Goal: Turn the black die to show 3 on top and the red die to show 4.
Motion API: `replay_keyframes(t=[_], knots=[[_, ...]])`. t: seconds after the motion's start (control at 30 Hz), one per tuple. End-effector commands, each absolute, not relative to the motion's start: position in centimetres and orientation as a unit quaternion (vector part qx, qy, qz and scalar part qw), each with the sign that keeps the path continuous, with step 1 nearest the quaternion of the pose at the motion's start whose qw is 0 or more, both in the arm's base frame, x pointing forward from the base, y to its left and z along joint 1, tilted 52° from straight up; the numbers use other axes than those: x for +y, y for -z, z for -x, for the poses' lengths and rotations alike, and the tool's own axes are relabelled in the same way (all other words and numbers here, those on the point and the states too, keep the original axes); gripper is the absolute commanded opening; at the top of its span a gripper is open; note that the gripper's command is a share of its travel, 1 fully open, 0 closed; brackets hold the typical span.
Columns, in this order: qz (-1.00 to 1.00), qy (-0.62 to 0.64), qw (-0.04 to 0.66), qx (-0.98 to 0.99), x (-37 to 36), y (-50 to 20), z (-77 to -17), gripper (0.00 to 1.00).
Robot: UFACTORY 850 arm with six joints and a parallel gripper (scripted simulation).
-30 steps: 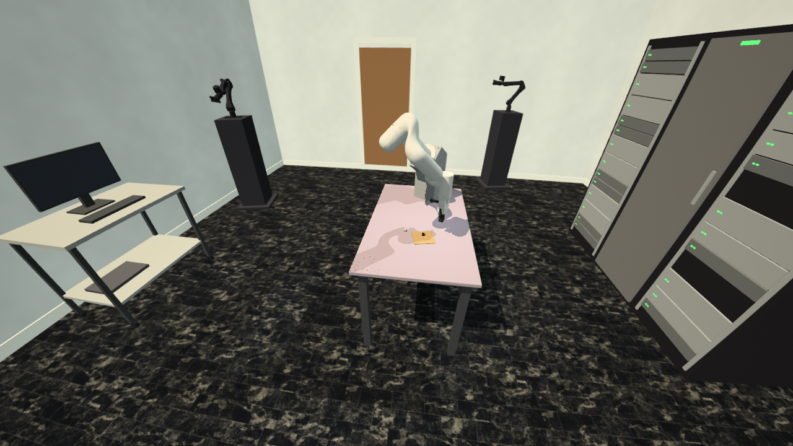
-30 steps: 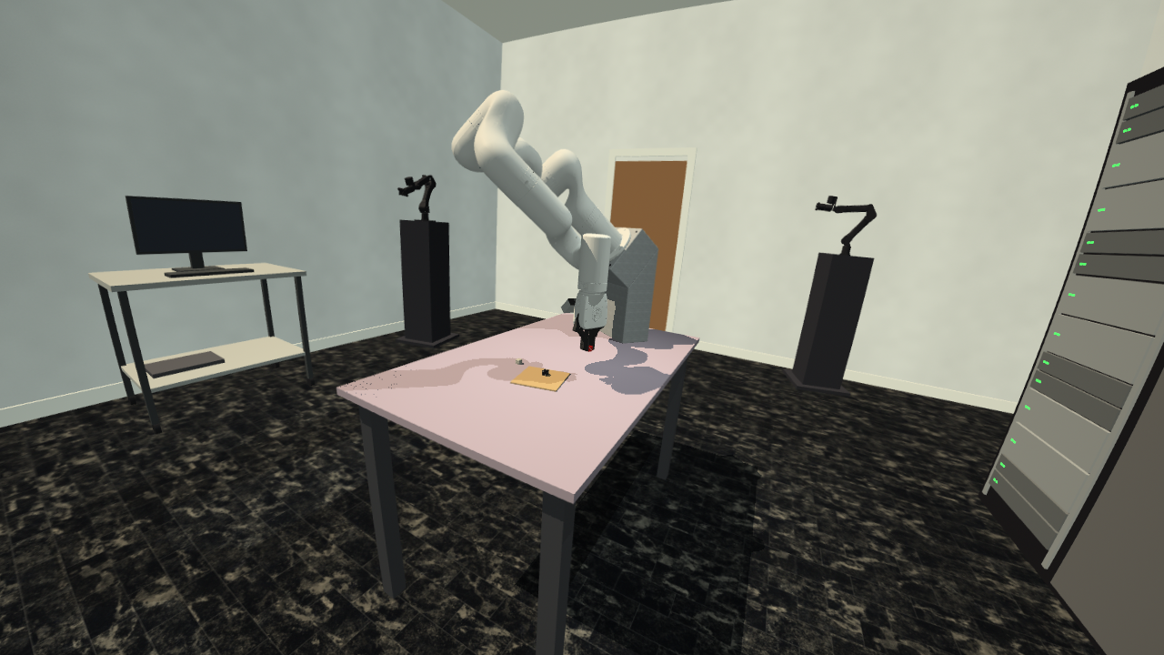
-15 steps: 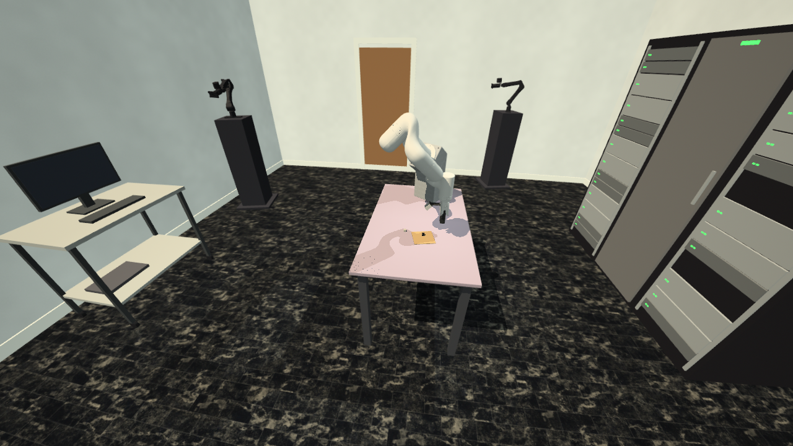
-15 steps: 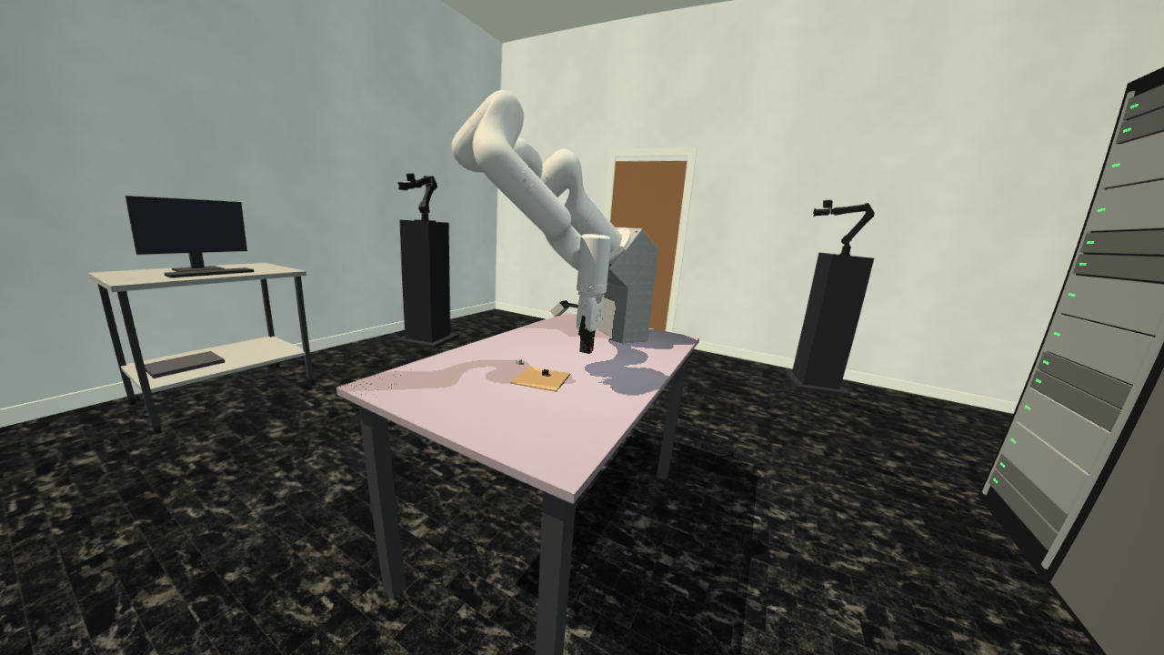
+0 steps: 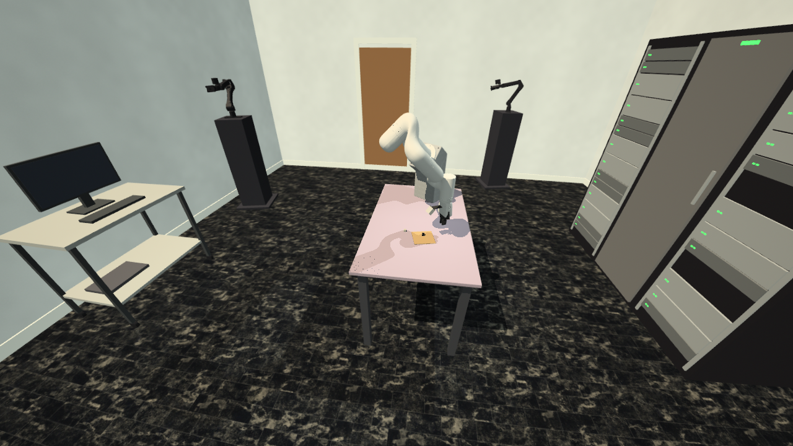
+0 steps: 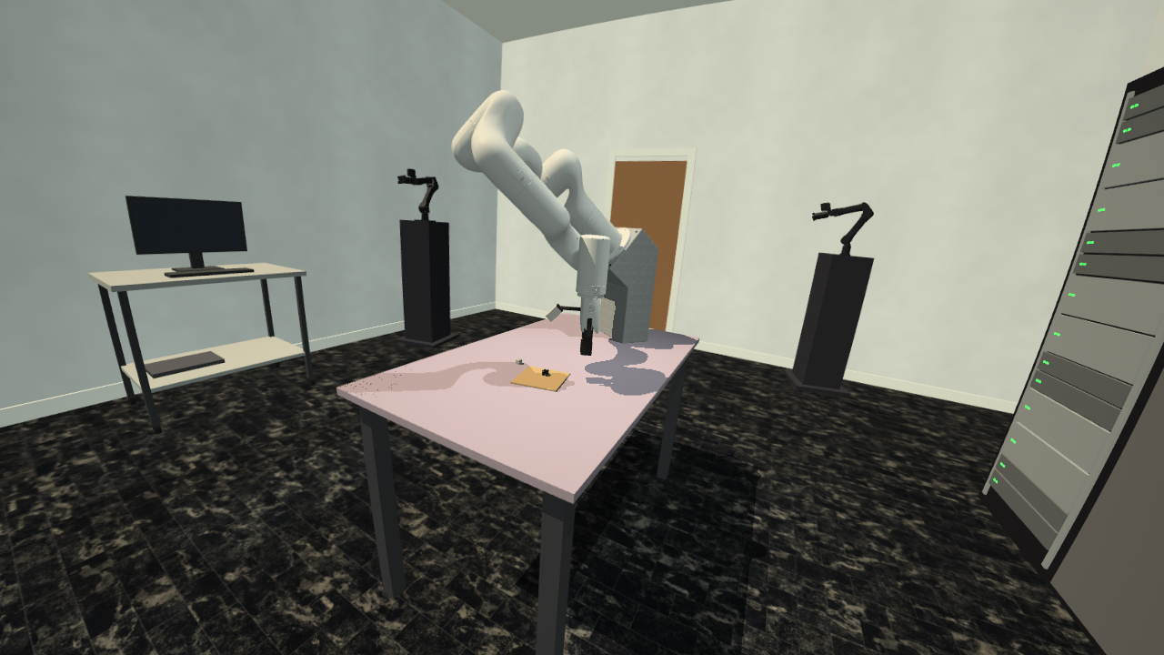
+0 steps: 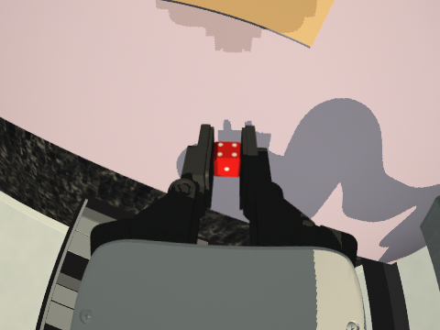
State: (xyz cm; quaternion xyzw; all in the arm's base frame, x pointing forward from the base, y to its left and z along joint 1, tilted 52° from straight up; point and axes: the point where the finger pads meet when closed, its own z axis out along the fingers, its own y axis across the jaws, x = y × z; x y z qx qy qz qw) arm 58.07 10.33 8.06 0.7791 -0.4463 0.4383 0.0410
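My gripper (image 5: 443, 221) (image 6: 586, 350) (image 7: 227, 143) points down above the table and is shut on the red die (image 7: 226, 159). In the wrist view a four-pip face is in the upper part of the die and a one-pip face below it. The black die (image 5: 423, 233) (image 6: 546, 372) lies on the orange mat (image 5: 424, 241) (image 6: 536, 382) (image 7: 317, 29), with its pips too small to read. The white die (image 5: 406, 230) (image 6: 519, 361) lies on the table beside the mat, and its pips cannot be read. The gripper is off the mat, towards the arm's base.
The pink table (image 5: 421, 266) (image 6: 488, 423) bears the arm's base (image 6: 638, 285) at its back. A desk with a monitor (image 5: 63, 171) (image 6: 185, 225) stands at the left. Two dark pedestals (image 5: 241, 160) (image 5: 500, 147) stand behind the table. Tall server racks (image 5: 654, 166) stand at the right.
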Motion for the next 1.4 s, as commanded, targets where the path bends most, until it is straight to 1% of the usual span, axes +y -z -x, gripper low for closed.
replay_keyframes(t=[0.0, 0.33, 0.43, 0.5, 0.83, 0.97, 1.1, 1.37], knots=[[-0.814, -0.430, 0.085, -0.381, 10.6, -8.3, -58.6, 0.11], [-0.863, -0.411, 0.149, -0.251, 11.1, -8.8, -59.5, 0.11], [-0.864, -0.411, 0.150, -0.250, 11.1, -8.8, -59.5, 0.11], [-0.878, -0.400, 0.176, -0.193, 11.3, -9.0, -59.9, 0.11], [-0.897, -0.370, 0.232, -0.062, 11.8, -9.5, -60.7, 0.11], [-0.899, -0.364, 0.241, -0.039, 11.9, -9.6, -60.9, 0.11], [-0.899, -0.343, 0.270, 0.036, 12.1, -9.9, -61.3, 0.11], [-0.892, -0.318, 0.299, 0.116, 12.4, -10.2, -61.8, 0.11]])
